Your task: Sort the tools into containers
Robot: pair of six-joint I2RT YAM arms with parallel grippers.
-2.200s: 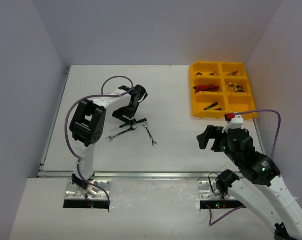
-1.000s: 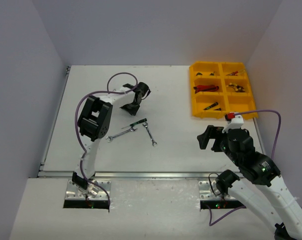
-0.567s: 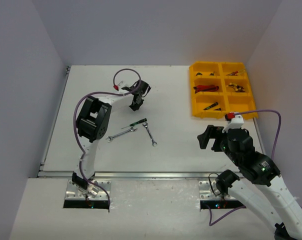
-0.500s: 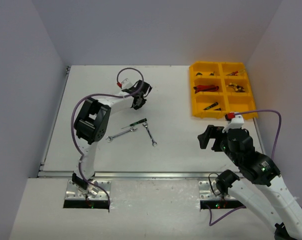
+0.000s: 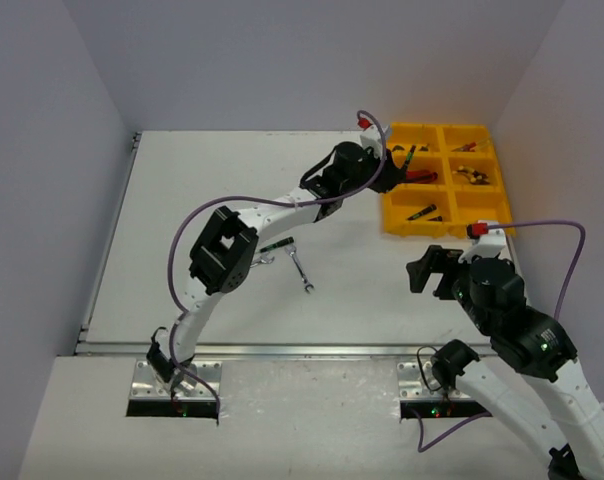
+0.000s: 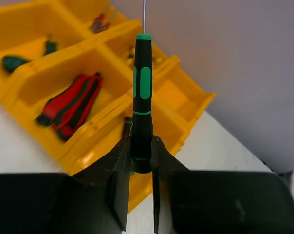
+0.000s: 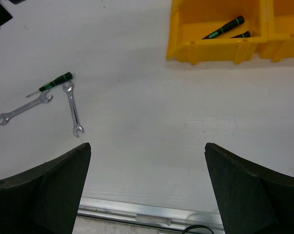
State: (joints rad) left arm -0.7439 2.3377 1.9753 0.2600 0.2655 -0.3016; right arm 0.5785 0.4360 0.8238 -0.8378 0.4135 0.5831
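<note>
Top external view: left gripper (image 5: 390,162) reaches over the left edge of the yellow tray (image 5: 385,205); right gripper (image 5: 423,271) hangs over the table (image 5: 182,200), just near of the tray.
Left fingers: clenched on the lower end of a green-and-black screwdriver (image 6: 141,87), its thin shaft pointing away from the wrist camera.
Held screwdriver: above the tray's left column, near the far two rows; which compartment, cannot tell.
Middle-left compartment: red-and-black cutters (image 6: 68,105).
Near-left compartment: two dark screwdrivers (image 7: 224,27).
Right fingers: spread wide, nothing between them.
Loose on the table: two silver wrenches (image 7: 73,108) and a second green screwdriver (image 7: 52,84) just beside their heads, well apart from the tray.
</note>
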